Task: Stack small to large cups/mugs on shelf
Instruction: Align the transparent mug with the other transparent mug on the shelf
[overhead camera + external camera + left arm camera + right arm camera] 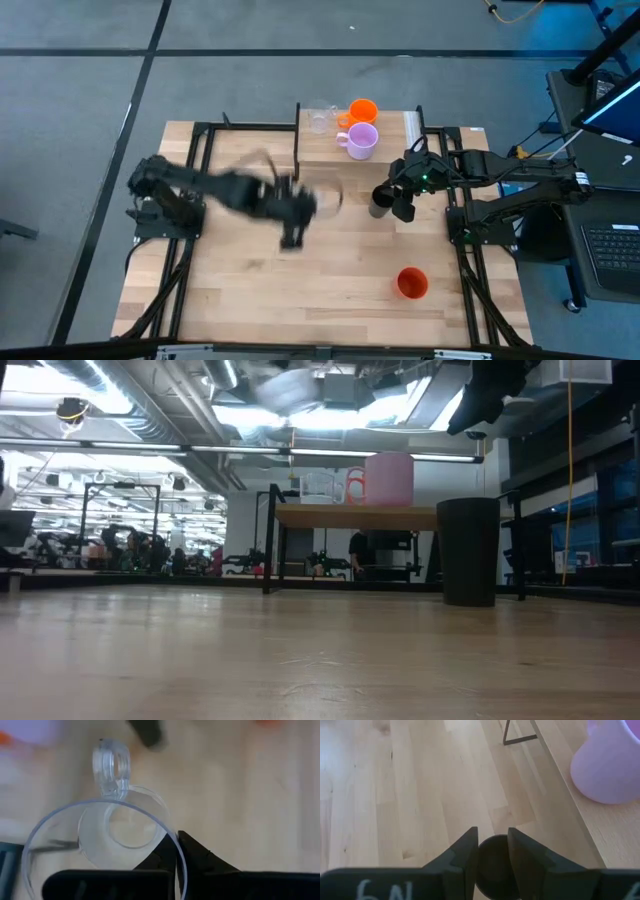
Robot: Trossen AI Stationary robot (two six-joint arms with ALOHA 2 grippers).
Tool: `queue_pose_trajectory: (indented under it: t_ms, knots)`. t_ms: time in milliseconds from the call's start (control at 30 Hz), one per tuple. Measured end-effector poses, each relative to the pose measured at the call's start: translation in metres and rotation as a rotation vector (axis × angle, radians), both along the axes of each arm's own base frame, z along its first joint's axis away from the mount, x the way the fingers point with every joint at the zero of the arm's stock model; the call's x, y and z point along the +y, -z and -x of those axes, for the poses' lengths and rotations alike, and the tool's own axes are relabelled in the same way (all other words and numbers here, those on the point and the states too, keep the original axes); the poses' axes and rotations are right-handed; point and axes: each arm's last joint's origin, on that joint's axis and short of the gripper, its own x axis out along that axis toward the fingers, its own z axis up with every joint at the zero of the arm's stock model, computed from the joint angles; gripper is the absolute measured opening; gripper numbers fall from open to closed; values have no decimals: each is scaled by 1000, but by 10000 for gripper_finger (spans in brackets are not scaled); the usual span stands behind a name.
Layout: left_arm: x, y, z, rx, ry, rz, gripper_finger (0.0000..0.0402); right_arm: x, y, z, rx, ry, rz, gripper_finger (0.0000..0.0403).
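My left gripper [318, 203] is shut on a clear handled cup [102, 850], held over the table in front of the shelf [385, 150]. On the shelf stand a clear cup [320, 118], an orange mug [362, 110] and a lilac mug [362, 141]. A black cup [380, 198] stands upright on the table in front of the shelf's right end. My right gripper [493, 851] hangs above it, slightly open and clear of it. A red-orange cup [412, 283] stands on the table at the near right. My left gripper pinches the clear cup's wall at the rim [176, 851], about a quarter turn from the handle [111, 770], with one finger [152, 860] inside and one [205, 862] outside. The fingers point down from above. The cup hangs upright, mouth up, clear of the table.
The shelf's black posts [270, 540] stand on the table at the far middle. Bare wooden tabletop [300, 290] lies between the shelf and the near edge. Black frame rails [180, 280] run along both sides of the table.
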Motion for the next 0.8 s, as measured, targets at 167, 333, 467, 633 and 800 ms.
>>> queue_pose_trajectory:
  t_ms: [167,333,467,633,800]
  knots:
    - [90,-49,-5,-117,-99,76,1,0,0,0,0,-1,1,108]
    - [163,-57,8,-145,-225,106,1,0,0,0,-1,-2,2,108]
    - [194,-46,3,-135,-236,143,1,0,0,0,-2,-3,3,108]
    - [209,-25,-18,-49,-199,182,0,0,0,0,1,-3,2,108]
    - [216,-10,-36,82,-215,194,0,0,0,0,3,-2,2,108]
